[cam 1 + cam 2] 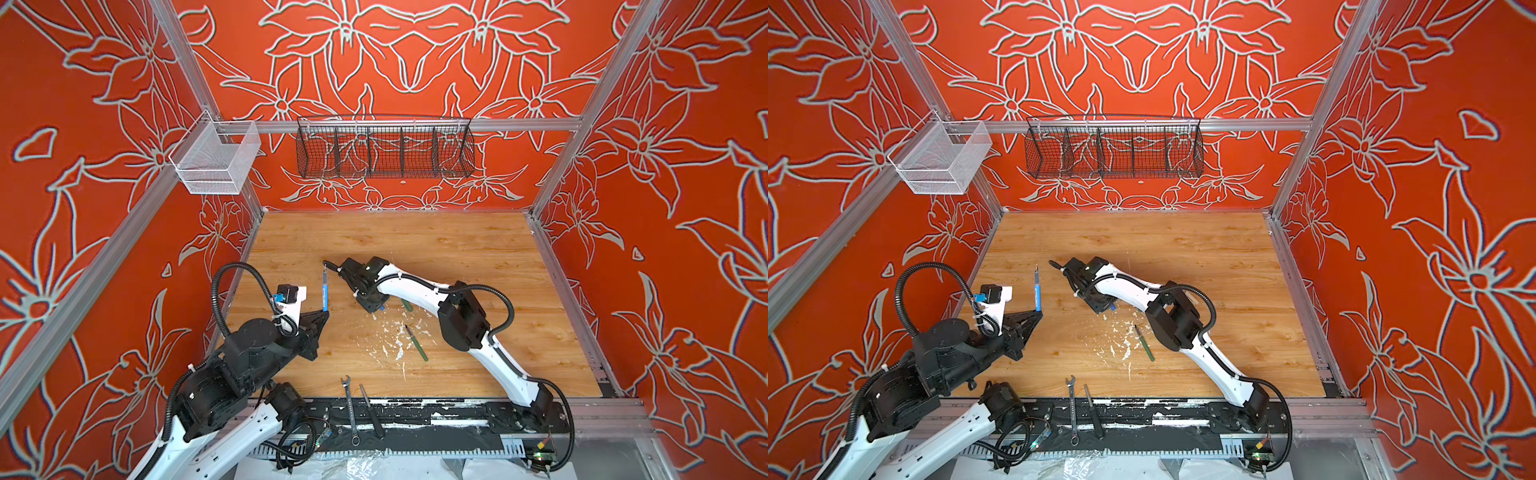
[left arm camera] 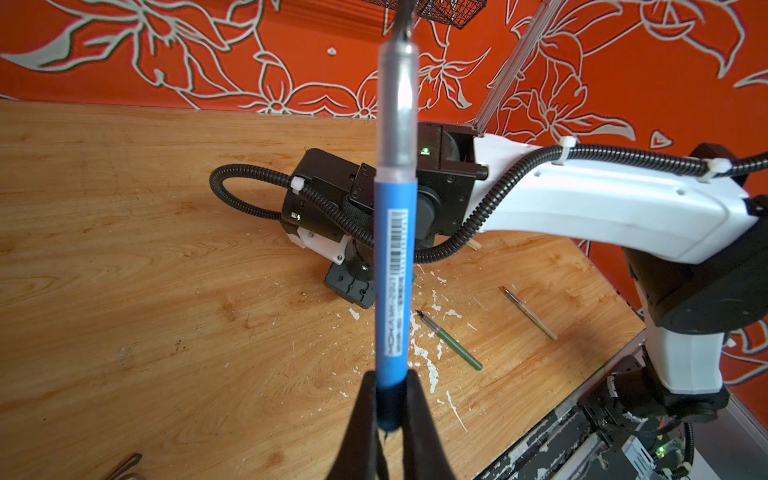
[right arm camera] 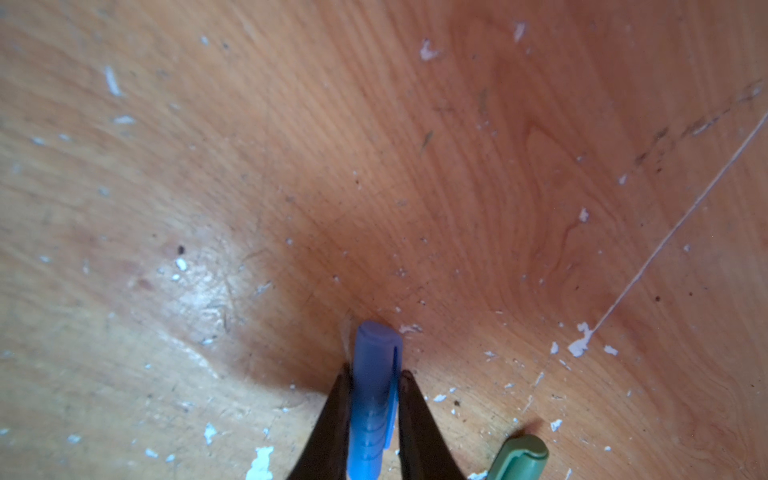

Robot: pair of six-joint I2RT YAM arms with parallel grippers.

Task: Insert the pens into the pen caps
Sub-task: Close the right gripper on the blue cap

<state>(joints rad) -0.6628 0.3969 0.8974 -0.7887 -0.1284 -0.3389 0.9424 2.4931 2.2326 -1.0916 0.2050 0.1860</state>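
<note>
L gripper (image 2: 388,382): jaws clamped on the blunt end of the blue pen (image 2: 392,270), dark tip free. I grip at the tail so the whole nib end stays clear for insertion. In both top views the shaft runs toward 12 o'clock; how far it tilts I cannot tell.

R gripper (image 3: 374,374), at 3 o'clock of the L one: fingers pressed on both sides of the blue cap (image 3: 374,353), narrow gap, cap's end down at the table (image 1: 415,249). Judged: a pick-up grip, so the cap mouth can be turned to meet the nib.

Green cap (image 3: 519,457) lies just beside that gripper, not touched. Green pen (image 1: 417,343) lies at approx. 4 o'clock of the R gripper, apart from it. Tan pen (image 2: 530,313) lies near the green one, under the R arm. Tan cap: not located.

Wrench (image 1: 349,409) and black tool (image 1: 371,411) at 6 o'clock, table edge: not task items.
</note>
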